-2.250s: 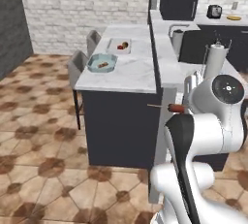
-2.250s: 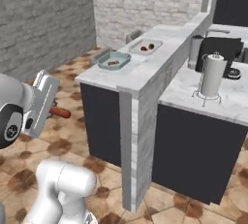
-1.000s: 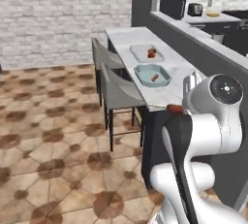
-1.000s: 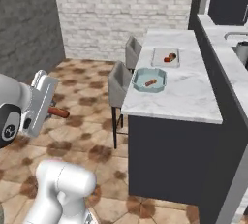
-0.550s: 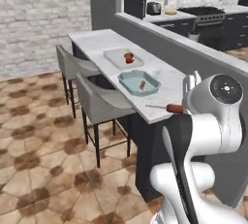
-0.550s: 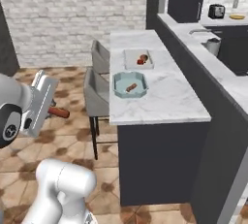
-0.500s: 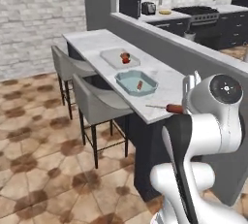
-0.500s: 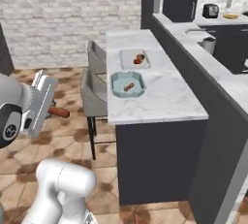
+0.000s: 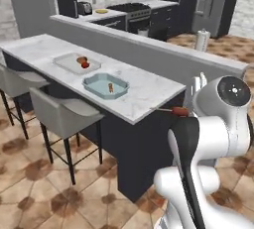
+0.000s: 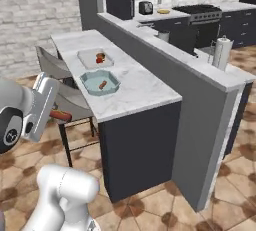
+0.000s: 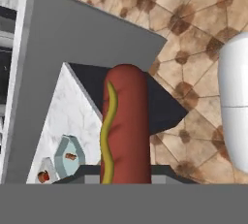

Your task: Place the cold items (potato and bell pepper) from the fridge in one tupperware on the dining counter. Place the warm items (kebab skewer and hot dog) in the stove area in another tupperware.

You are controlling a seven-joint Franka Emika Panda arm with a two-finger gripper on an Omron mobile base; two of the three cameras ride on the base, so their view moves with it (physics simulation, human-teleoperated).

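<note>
Gripper (image 11: 125,182) pinching the hot dog (image 11: 125,126), red-brown with a yellow mustard line, fingers closed on its lower end. Held in the air off the near end of the dining counter (image 9: 144,91), clear of the marble. On the counter: teal octagonal tupperware (image 9: 105,85) near the front edge toward the near corner, one small brown piece inside. Just beyond it, flat whitish tray (image 9: 76,63) carrying the potato (image 9: 81,59) and red bell pepper (image 9: 85,65), touching or nearly so.
</note>
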